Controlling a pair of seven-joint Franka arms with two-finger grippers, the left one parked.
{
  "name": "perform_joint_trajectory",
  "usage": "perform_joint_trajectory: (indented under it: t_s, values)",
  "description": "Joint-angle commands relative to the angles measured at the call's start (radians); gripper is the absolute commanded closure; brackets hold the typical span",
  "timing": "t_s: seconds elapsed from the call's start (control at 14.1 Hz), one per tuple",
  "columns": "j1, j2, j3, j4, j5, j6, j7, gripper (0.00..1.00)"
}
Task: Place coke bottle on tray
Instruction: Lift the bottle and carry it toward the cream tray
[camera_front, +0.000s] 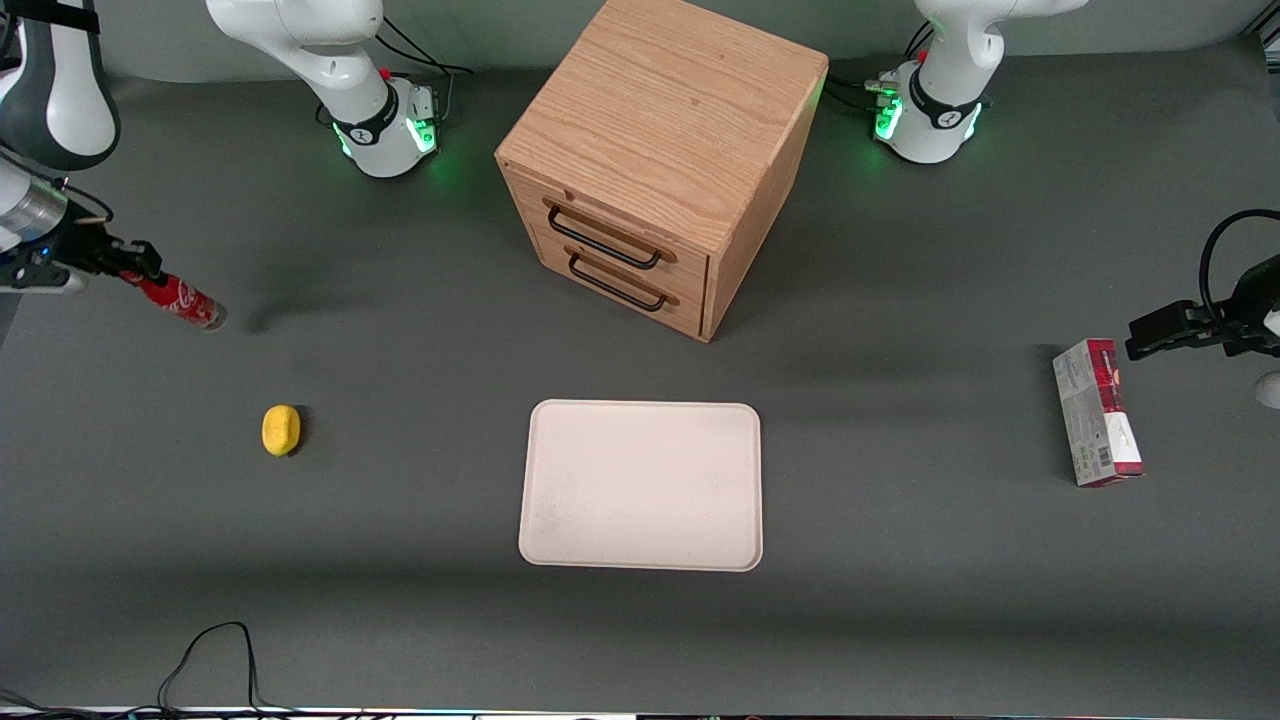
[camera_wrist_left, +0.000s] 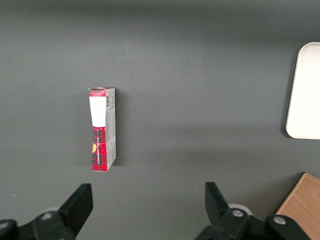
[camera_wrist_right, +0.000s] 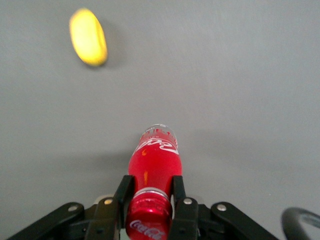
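Observation:
The coke bottle (camera_front: 182, 298) is a small red bottle with white script. My right gripper (camera_front: 142, 272) is shut on its neck at the working arm's end of the table and holds it upright, base pointing down, above the grey table. In the right wrist view the fingers (camera_wrist_right: 123, 192) clamp the neck just below the red cap, with the bottle (camera_wrist_right: 154, 161) pointing away from the camera and the gripper (camera_wrist_right: 151, 194) around it. The cream-white tray (camera_front: 641, 485) lies flat in the table's middle, in front of the drawer cabinet, nearer the front camera.
A yellow lemon (camera_front: 281, 430) lies on the table between bottle and tray, nearer the camera; it shows in the right wrist view (camera_wrist_right: 88, 36). A wooden two-drawer cabinet (camera_front: 660, 150) stands farther back. A red-and-grey carton (camera_front: 1096, 412) lies toward the parked arm's end.

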Motion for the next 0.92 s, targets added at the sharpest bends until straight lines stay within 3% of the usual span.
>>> perform_joint_trajectory:
  t_s: [0.0,0.35,0.5,0.85]
  values:
    - [-0.005,0.155,0.119,0.334,0.042,-0.247,0.094,1.00]
    - [-0.003,0.408,0.298,0.923,0.125,-0.608,0.259,1.00]
    - [0.009,0.522,0.380,1.164,0.123,-0.745,0.381,1.00]
    - [0.012,0.669,0.631,1.399,0.113,-0.799,0.613,1.00]
